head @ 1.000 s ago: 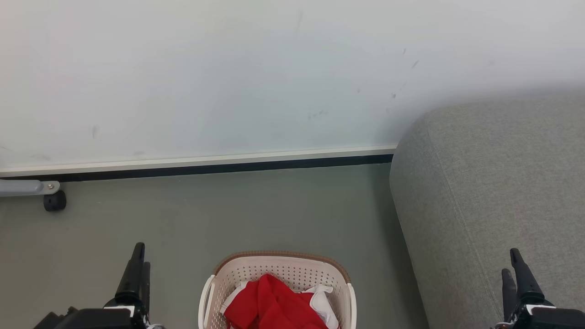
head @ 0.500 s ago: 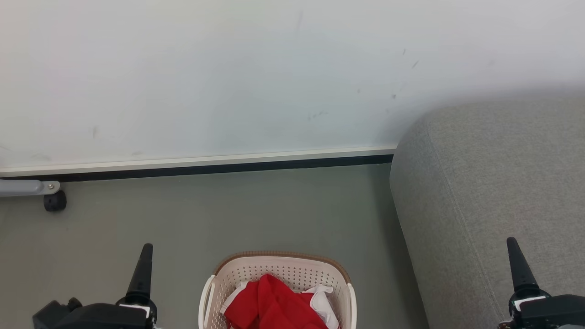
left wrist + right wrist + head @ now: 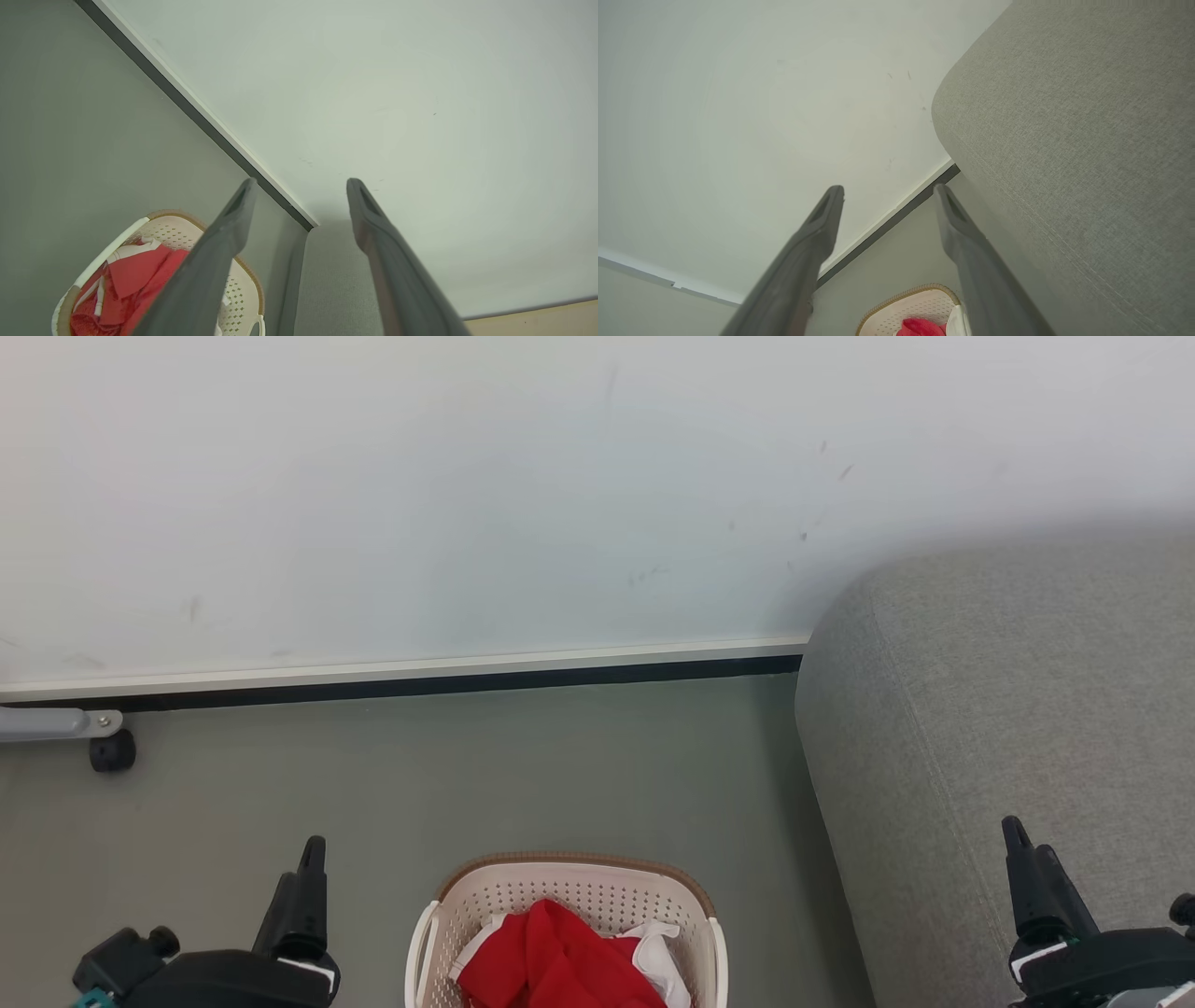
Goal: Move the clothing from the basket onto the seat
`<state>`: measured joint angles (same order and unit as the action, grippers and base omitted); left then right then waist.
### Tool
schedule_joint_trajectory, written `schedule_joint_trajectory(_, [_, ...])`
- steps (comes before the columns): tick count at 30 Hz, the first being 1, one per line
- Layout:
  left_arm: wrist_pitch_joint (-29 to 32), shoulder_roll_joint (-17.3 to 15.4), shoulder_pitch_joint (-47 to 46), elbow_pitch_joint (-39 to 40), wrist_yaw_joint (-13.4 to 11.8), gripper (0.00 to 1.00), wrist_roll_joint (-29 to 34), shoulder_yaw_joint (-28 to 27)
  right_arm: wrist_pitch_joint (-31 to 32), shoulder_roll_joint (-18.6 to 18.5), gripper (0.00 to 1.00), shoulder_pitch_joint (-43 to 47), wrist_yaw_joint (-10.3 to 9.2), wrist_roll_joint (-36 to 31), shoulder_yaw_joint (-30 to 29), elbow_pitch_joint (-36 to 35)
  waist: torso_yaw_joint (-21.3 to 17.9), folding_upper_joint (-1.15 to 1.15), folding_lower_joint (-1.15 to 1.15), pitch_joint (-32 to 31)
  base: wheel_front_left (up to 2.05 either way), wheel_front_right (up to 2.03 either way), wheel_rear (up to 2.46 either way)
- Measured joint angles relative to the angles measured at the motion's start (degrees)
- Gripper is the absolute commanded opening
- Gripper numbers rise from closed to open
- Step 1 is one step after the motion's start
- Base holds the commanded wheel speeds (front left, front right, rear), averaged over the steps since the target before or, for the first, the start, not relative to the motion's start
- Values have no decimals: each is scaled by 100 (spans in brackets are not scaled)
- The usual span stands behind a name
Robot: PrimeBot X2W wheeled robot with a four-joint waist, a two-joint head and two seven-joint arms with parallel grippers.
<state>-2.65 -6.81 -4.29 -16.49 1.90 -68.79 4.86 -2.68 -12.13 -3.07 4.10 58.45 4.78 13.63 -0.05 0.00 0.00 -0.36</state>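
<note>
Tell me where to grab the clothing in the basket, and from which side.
Pinch the raised red fold at the middle of the clothing, coming straight down from above: it lies heaped loosely in the basket, whose walls likely block a sideways approach.

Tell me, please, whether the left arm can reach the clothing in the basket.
Likely yes: the left arm, jaws open, sits beside the basket, and nothing covers the red clothing heaped inside.
</note>
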Motion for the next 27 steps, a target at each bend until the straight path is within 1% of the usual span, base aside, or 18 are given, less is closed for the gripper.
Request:
schedule_joint_trajectory(5, [-100,-46,0,25,-87,100,356,102,-101,-105,100,-1,-36,-432,143,-16,-13,0,0,-12,0,0,0])
schedule_joint_trajectory(13, [-259,-136,1,53,-158,100,947,215,-276,-248,100,-1,-110,-1051,357,-15,-39,0,0,-40,0,0,0])
schedule_joint_trajectory(22, [-449,-229,5,77,-248,100,1595,372,-456,-435,100,-4,-113,-1727,598,-20,-63,0,0,-51,0,0,0])
schedule_joint_trajectory(27, [-536,-247,7,78,-267,100,1846,450,-535,-528,100,-50,-110,-2031,715,-19,-76,0,0,-50,0,0,0])
